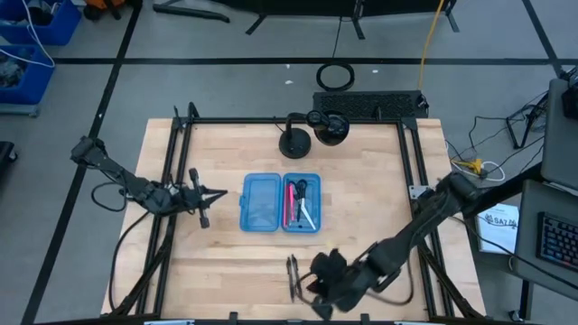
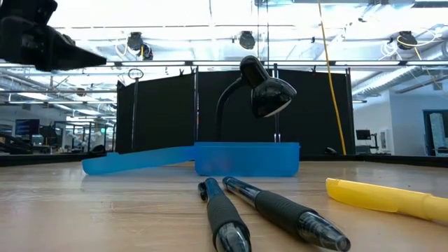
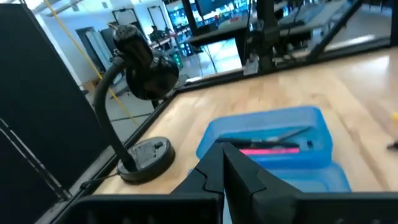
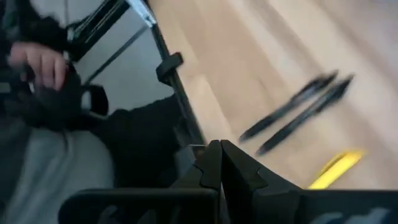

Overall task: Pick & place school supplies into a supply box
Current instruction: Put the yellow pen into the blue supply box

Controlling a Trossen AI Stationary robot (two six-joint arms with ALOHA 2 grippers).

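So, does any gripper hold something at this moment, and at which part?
Nothing is held. The left gripper is shut and empty beside the supply box. The right gripper is also shut and empty, near the two black pens.

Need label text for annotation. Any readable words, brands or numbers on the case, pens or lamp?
None can be read.
Blue pencil case: no print shows.
Two black pens: no markings legible.
Yellow pen: plain as seen.
Black desk lamp: no label visible.
Paper beside the table: marks too small to read.
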